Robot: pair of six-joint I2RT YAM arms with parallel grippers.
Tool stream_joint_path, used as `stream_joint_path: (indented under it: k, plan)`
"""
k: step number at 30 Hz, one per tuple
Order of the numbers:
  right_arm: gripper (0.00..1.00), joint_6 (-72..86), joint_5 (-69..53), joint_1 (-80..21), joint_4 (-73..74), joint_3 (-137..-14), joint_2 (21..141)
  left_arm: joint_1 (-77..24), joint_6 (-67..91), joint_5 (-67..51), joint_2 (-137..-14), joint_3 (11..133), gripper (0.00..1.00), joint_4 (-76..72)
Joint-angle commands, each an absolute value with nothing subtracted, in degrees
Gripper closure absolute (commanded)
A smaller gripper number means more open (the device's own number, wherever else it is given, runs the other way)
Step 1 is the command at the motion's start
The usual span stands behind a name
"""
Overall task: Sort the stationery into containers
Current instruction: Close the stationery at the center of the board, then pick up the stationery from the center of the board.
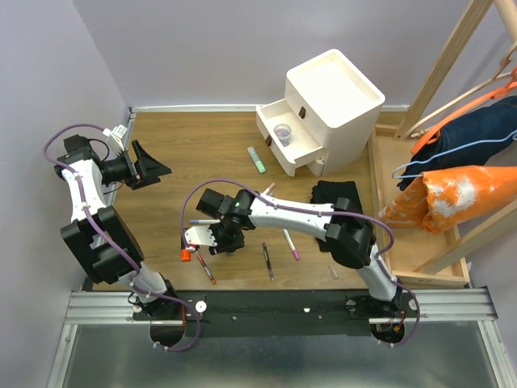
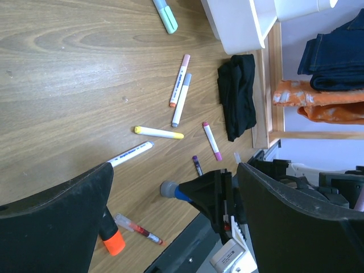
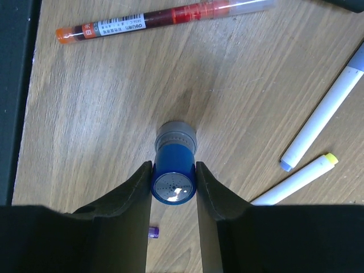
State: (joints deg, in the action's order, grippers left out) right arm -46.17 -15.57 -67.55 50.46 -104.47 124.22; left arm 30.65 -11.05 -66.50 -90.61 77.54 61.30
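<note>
A: Right gripper point(image 3: 173, 168), state?
B: Narrowed onto a blue marker point(image 3: 174, 186) with a grey cap. Both fingers point(image 3: 133, 196) lie against the barrel, one on each side. The marker points down at the table point(image 3: 85, 114), grey end at the wood. Can't tell whether it touches.
A: Where on the table?
B: Near side, left of the middle, well apart from the white cabinet point(image 1: 335, 97) at the far right. One of the cabinet's two drawers point(image 1: 297, 149) is pulled out, with a small clear cup point(image 1: 282, 132) in it. It's the lower one.
A: Left gripper point(image 1: 152, 163)?
B: Spread wide, nothing between the fingers, held over the far-left side of the table.
A: Loose stationery?
B: Red pen point(image 3: 153, 20) close by the held marker, orange highlighter point(image 1: 185, 255) beside it. Yellow-capped marker point(image 2: 159, 132) and a white marker with a pale blue-grey tip point(image 3: 324, 108) lie together to one side. Pale-green highlighter point(image 1: 258, 160) near the drawers. Pink-capped marker point(image 1: 290, 243) and a dark pen point(image 1: 267, 261) mid-table, all flat on the wood. Folded black cloth point(image 1: 338, 198) lies in front of the cabinet.
</note>
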Motion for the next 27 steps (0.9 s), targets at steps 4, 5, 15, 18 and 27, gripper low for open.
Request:
stream_joint_path:
  k: [4, 5, 15, 18, 27]
  plan:
    - [0.99, -45.0, -9.2, -68.9, 45.4, -100.3, 124.1, 30.8, -10.7, -66.6, -91.4, 77.7, 0.01, 60.6]
    - [0.99, -45.0, -8.6, -69.3, 45.4, -100.1, 125.1, 30.7, -10.9, -66.7, -91.3, 77.7, 0.01, 60.6]
    - [1.0, -44.3, -1.9, -70.0, 46.9, -102.1, 120.3, 30.8, -11.9, -67.8, -90.9, 78.9, 0.01, 62.6]
    - [0.99, -46.2, -0.3, -70.0, 49.3, -102.6, 115.9, 30.8, -12.2, -69.1, -90.5, 80.1, 0.01, 63.7]
    - [0.99, -42.3, 5.7, -64.2, 64.2, -126.2, 115.9, 30.7, -12.8, -71.5, -89.5, 78.8, 0.01, 63.5]
